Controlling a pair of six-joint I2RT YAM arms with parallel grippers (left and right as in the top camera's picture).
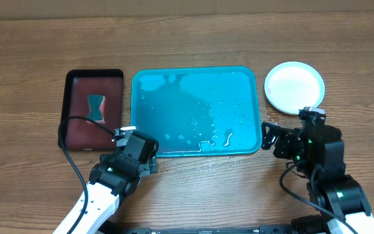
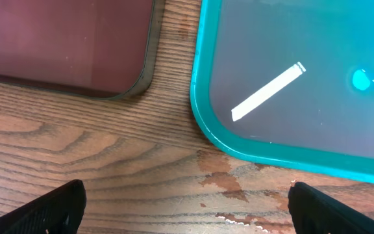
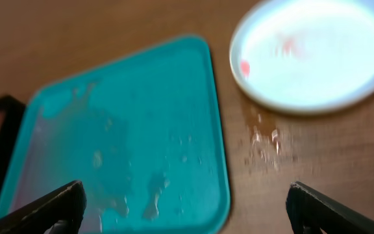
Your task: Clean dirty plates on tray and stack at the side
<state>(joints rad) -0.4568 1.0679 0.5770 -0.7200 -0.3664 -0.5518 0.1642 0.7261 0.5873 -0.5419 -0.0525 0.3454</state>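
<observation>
- At your far left sits the black tray (image 1: 76, 78) with a dark red inside. A small teal piece (image 1: 97, 106) lies in it; you cannot tell what it is.
- Your left gripper (image 2: 190, 218) hovers over the wooden tabletop (image 1: 193, 39), just off the near corners of the two trays. Its jaws are spread wide with nothing between them. In the left wrist view only bare wood lies between the two dark fingertips (image 2: 57, 208).
- In the middle is the turquoise tray (image 1: 174, 104), flat on the table and just beside the black one without touching it. No plate lies in it. Beads and streaks of water (image 1: 206, 140) sit on its floor, thickest toward the near edge.
- Your right gripper (image 3: 187, 218) hangs near the tray's near right corner, jaws spread wide and holding nothing.
- Beyond it, on the wood just right of the tray's far right corner, lies a round white plate (image 1: 295, 87) with a pale bluish rim. The right wrist view shows it blurred, with a red smear (image 3: 244, 66) near its edge. Whether other plates lie under it you cannot tell.
- Drops of water (image 3: 265, 140) mark the wood between plate and tray.
</observation>
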